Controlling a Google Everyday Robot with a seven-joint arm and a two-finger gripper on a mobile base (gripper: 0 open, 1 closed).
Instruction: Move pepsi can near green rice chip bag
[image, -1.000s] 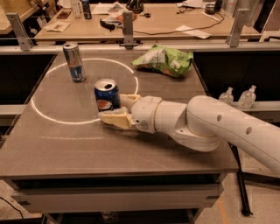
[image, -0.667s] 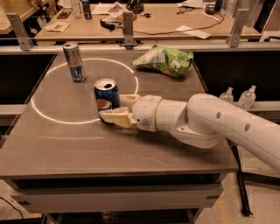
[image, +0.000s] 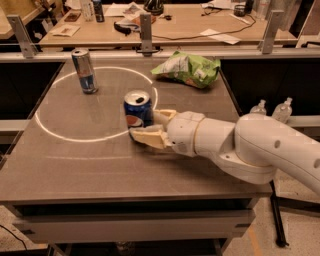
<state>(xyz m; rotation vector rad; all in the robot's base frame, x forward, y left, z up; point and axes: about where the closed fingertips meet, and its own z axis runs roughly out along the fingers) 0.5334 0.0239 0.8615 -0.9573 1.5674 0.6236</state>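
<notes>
The gray counter (image: 100, 167) is bearing a white ring (image: 80, 140). The pepsi can (image: 138, 107) is standing upright at the ring's right edge, where the hand (image: 146, 126) is gripping its base. A slim silver can (image: 85, 71) is standing far left, and the green rice chip bag (image: 189, 69) is lying far right.

A slim silver can (image: 85, 71) stands upright on the table (image: 100, 165).

Warm, rather dim light from overhead falls on the table (image: 75, 167), where a pale ring (image: 85, 140) glows. At mid-table the gripper (image: 147, 127), clasping the pepsi can (image: 138, 106), casts a soft shadow beneath; the white arm (image: 270, 150) gleams, and the background stays dark.
</notes>
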